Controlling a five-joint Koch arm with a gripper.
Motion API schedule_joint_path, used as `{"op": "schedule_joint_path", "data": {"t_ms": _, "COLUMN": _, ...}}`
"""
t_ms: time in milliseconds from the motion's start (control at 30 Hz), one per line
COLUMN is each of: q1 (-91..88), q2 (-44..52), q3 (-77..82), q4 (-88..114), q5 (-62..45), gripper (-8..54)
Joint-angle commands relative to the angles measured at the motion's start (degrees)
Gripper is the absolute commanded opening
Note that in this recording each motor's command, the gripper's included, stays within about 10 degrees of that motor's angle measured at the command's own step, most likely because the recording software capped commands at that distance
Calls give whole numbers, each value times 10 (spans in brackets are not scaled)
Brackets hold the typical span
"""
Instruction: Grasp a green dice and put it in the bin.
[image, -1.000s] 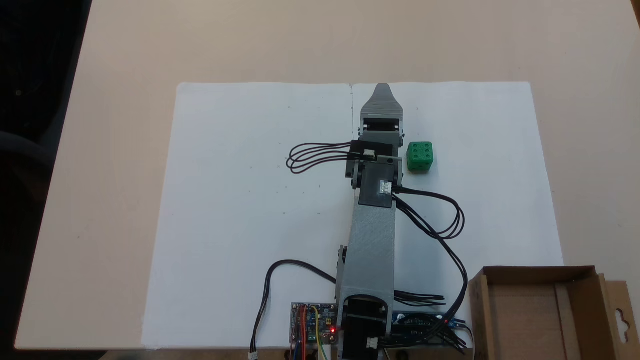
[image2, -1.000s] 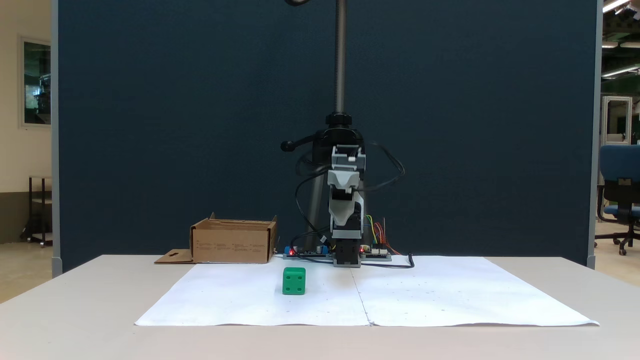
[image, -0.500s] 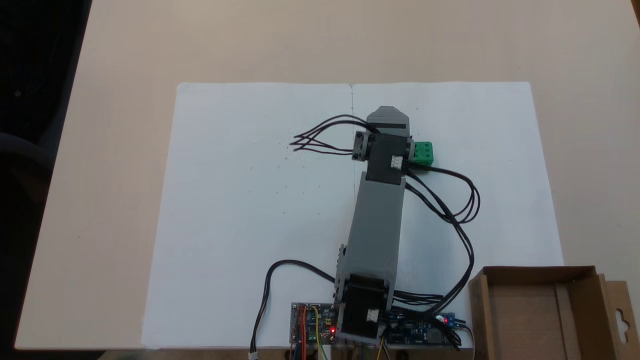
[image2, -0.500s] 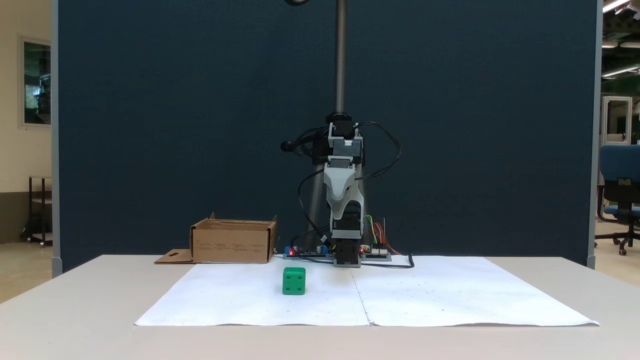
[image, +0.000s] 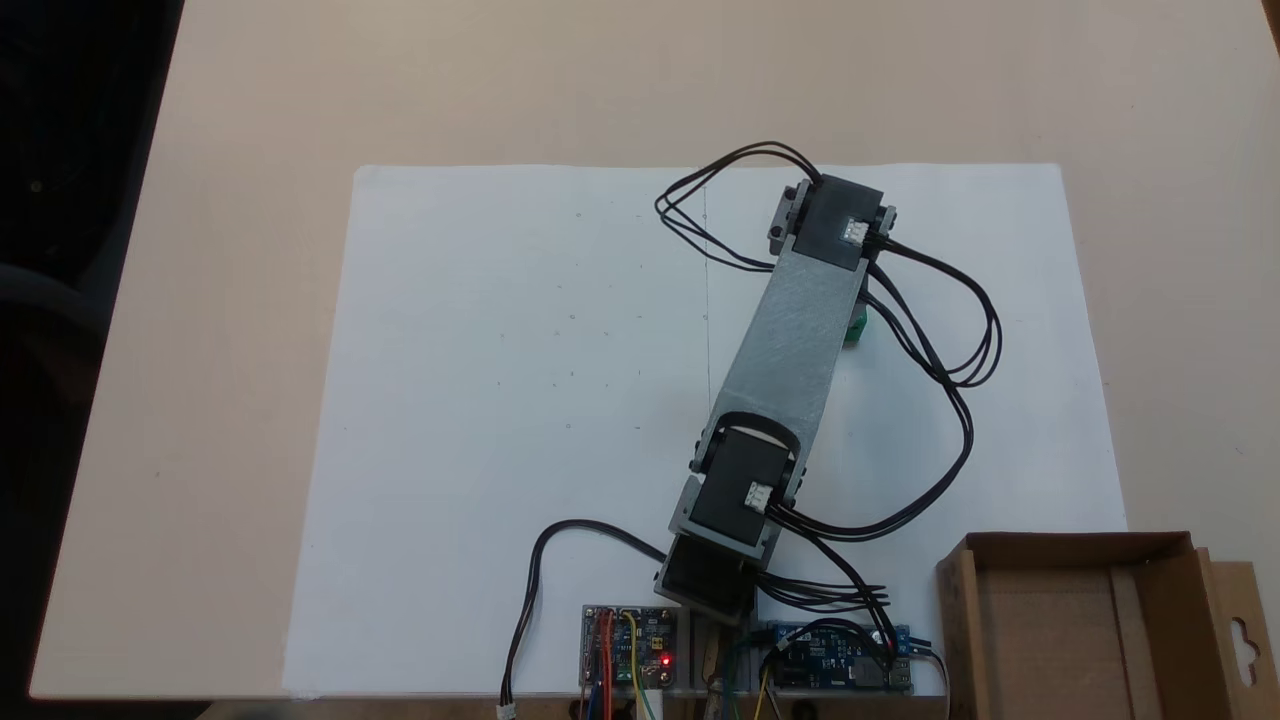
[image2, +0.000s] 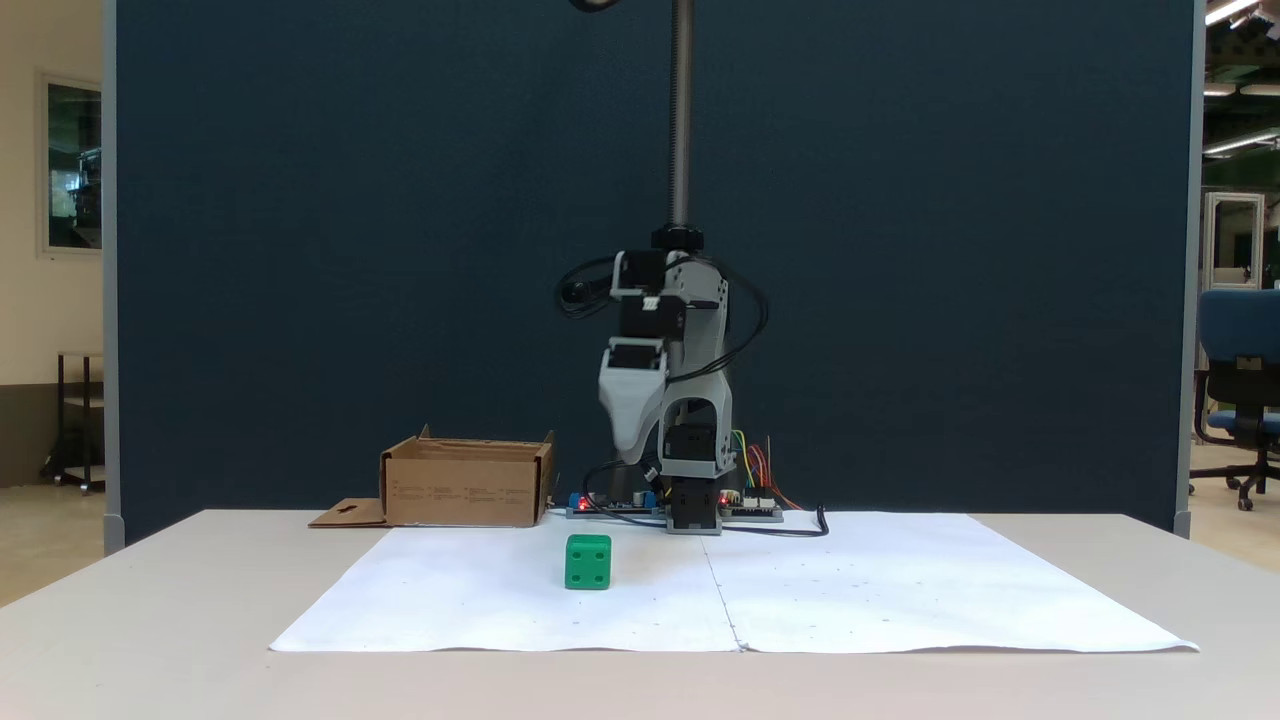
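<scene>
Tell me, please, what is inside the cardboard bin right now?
Only bare cardboard floor shows inside the bin; its lower part runs out of frame. The green dice sits outside on the paper.

A dark blue partition stands behind the pale table; a blue office chair sits at right under ceiling strip lights; a cream wall at left.

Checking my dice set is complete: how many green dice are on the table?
1. The green dice sits on the white paper, in front of the arm; from above, the arm mostly covers it.
</scene>
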Motion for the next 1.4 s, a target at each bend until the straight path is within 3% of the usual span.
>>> {"op": "schedule_joint_path", "data": {"t_ms": 0, "q1": 19, "q2": -8, "q3": -31, "q4": 8, "q5": -50, "gripper": 417}}
{"op": "schedule_joint_path", "data": {"t_ms": 1367, "q1": 55, "q2": -178, "q3": -31, "q4": -86, "q5": -96, "gripper": 418}}
